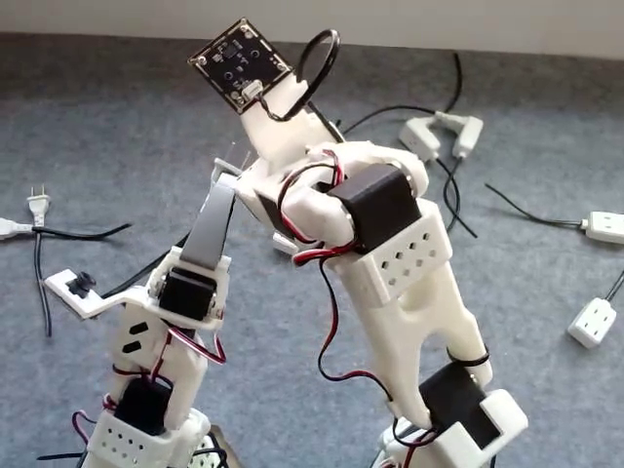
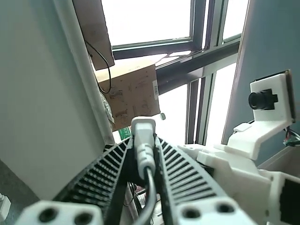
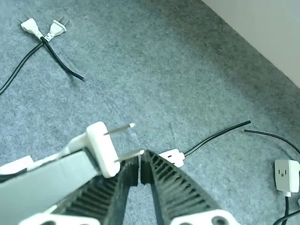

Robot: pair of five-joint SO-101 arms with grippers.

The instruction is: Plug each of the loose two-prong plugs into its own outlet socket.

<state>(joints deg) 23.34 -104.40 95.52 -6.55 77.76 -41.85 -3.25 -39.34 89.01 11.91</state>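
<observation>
The left gripper point(image 2: 143, 141) is clenched on a white two-prong plug point(image 2: 142, 131). The plug sits between the jaws near their tips, and its cord runs back along the gap. The right gripper point(image 3: 140, 160) has its jaws closed together, with nothing seen between them; one prong of the held plug reaches just to their tip. Beyond these jaws, an outlet socket lies on the grey carpet point(image 3: 154, 70), and two loose plugs lie farther off.

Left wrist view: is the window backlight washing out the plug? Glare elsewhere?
Left wrist view: window is blown white, but the plug in front is not washed out. High view and right wrist view: even light on the carpet, no glare.
</observation>
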